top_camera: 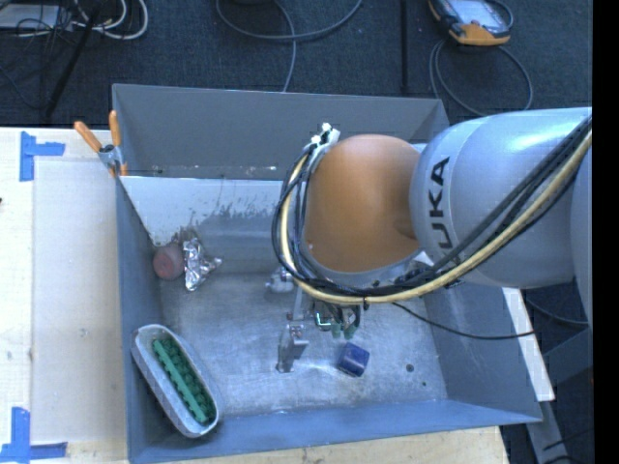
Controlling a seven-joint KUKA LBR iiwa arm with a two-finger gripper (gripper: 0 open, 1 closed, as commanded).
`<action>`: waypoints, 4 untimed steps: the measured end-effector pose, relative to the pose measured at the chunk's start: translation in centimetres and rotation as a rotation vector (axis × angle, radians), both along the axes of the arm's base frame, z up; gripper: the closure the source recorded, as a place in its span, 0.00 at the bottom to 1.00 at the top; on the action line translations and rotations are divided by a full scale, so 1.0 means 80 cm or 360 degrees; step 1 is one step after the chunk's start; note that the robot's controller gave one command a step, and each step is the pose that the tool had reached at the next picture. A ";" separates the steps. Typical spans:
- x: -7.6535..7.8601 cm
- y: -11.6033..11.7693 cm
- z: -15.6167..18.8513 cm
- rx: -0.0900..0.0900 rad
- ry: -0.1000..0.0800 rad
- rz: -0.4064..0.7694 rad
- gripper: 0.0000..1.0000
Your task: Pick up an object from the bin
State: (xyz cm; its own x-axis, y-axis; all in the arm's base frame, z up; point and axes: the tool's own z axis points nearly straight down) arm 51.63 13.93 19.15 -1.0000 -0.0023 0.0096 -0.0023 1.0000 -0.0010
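In the bin's [290, 124] near-left corner a green brush [184, 380] lies in an oval dish [147, 361], its long axis slanting along the wall. A small blue block [353, 359] sits mid-floor, turned cornerwise, with bare floor around it. The gripper [311, 332] hangs just left of it; whether it is released or clenched I cannot tell. Farther left, crumpled foil [196, 264] touches a pink ball [167, 263].

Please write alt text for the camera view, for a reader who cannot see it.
A robot arm with an orange wrist cover reaches from the right into a grey metal bin, its claw down near the floor just left of a small blue block. Farther left lie a green-bristled brush, a crumpled silver piece and a brownish round thing.
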 end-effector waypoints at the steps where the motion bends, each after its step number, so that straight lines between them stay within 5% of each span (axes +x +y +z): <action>1: 0.005 -0.172 -0.065 0.0001 -0.0006 0.0449 0.00; 2: 0.003 -0.184 -0.148 0.0009 -0.0016 0.0975 0.00; 3: 0.003 -0.185 -0.145 0.0009 -0.0012 0.0969 1.00; 4: -0.009 -0.127 0.083 0.0006 -0.0027 0.1324 1.00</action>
